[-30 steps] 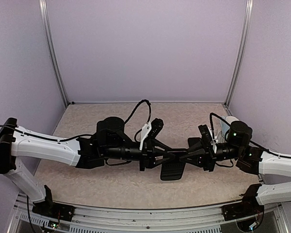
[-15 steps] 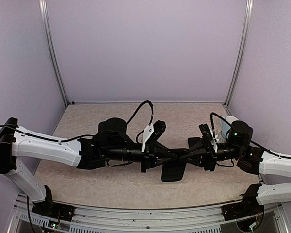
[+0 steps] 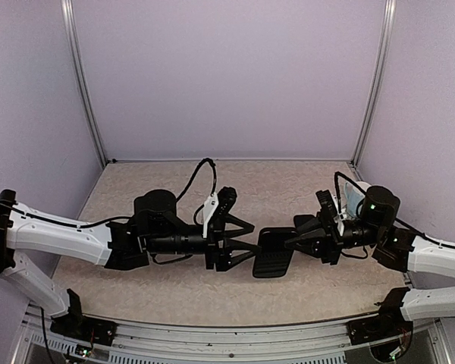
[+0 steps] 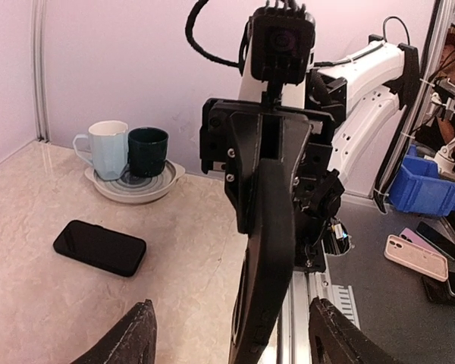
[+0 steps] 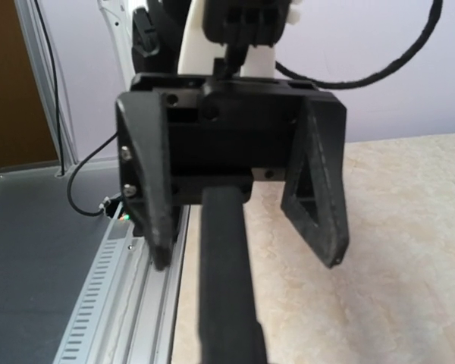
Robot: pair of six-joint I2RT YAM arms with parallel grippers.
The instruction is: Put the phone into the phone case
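- At the right gripper: closed on one end of the black phone case, pinched between both fingers and held off the table.
- From the left wrist camera: case seen edge-on, tilted, hanging down from the right fingers toward the lens.
- At the left gripper: spread wide, nothing held, facing the right gripper head-on over the middle of the table.
- From the right wrist camera: free end of the case reaching in between the spread left fingers; cannot tell whether touching them.
- Phone: flat on the table with dark face up, outside the case, well apart from both grippers, over on the right arm's side.
- Just beyond the phone, not touching it: a plate carrying a pale blue mug and a dark mug side by side.
- Past the table edge in the left wrist view: a blue bin and a pale spare case on a grey bench.
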